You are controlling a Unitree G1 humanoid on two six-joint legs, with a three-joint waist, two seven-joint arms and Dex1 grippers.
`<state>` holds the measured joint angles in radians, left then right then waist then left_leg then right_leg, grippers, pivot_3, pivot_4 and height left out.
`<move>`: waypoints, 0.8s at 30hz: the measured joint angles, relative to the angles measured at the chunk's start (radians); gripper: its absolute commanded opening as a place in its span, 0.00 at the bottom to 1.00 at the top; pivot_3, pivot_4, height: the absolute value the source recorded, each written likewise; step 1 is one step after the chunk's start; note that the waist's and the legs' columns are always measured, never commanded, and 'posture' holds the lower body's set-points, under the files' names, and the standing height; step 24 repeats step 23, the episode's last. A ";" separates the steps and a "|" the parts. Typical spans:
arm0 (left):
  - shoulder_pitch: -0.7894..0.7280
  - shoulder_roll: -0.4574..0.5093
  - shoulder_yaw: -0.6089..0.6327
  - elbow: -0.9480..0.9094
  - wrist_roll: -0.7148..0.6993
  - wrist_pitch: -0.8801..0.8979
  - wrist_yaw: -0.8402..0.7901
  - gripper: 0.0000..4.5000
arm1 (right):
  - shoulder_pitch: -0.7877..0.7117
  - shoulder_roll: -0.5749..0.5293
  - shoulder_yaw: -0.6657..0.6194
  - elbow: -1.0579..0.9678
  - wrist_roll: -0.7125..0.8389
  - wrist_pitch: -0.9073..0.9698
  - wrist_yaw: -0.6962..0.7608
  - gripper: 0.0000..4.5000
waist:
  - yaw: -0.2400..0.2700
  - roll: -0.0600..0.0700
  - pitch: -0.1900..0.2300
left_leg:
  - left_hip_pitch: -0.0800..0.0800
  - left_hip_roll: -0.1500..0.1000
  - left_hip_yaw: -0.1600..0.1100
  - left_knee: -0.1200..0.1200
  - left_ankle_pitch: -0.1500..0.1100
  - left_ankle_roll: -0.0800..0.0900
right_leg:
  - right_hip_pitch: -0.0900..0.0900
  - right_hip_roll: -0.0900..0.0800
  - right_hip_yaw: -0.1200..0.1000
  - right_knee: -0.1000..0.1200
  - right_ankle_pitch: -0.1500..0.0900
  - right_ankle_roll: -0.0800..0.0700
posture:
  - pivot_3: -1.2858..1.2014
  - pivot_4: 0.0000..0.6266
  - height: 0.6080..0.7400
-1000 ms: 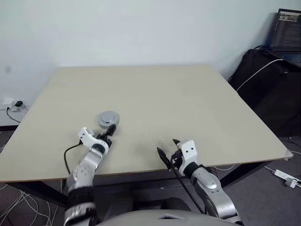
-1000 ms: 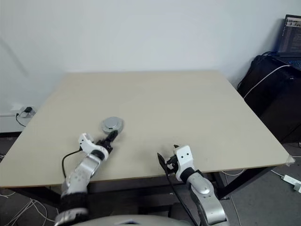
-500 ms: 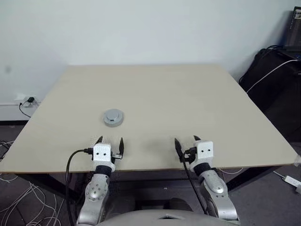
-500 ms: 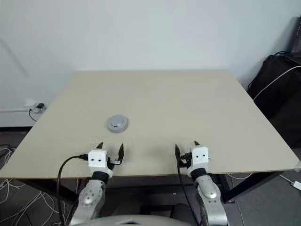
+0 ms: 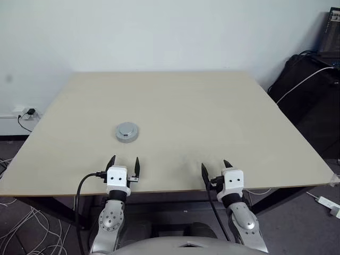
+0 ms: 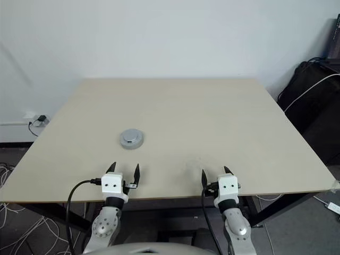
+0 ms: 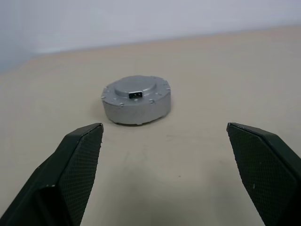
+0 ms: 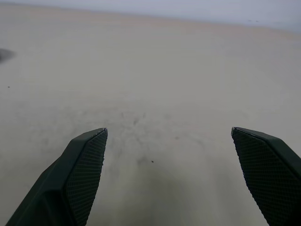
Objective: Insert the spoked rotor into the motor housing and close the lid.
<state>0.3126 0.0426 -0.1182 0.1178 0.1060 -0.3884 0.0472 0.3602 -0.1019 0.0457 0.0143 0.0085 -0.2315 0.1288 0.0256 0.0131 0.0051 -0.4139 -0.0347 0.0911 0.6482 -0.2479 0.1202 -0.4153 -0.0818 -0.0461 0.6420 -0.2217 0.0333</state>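
Your beige table (image 5: pixel 212 117) carries one closed silver assembly: the lid (image 7: pixel 136 90) seated on the motor housing (image 7: pixel 136 110), ahead of the left gripper (image 5: pixel 122 162). It and the right gripper (image 5: pixel 215 167) sit spread and empty, apparently finished.

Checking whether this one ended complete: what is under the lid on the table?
The lid sits closed on a round silver casing, presumably the motor housing, standing on the table. Whatever is inside, the rotor included, is covered and cannot be seen. Both grippers are open and apart from it.
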 measured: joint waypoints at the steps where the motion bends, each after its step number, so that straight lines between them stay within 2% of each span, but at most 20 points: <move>1: -0.003 0.000 0.000 0.001 0.001 -0.002 -0.002 0.99 | 0.000 0.000 0.000 0.000 0.000 0.000 -0.001 1.00 | 0.000 0.000 0.000 | 0.000 0.000 0.000 0.000 0.000 0.000 | 0.000 0.000 0.000 0.000 0.000 0.001 | 0.52 0.00 1.00; 24: -0.061 -0.011 -0.009 0.040 0.013 -0.007 -0.012 0.99 | 0.000 0.028 0.017 -0.016 -0.009 0.003 -0.006 1.00 | 0.001 0.001 0.001 | 0.000 0.001 0.000 0.000 0.000 0.000 | 0.000 0.000 -0.001 0.000 -0.001 0.000 | 0.52 0.00 1.00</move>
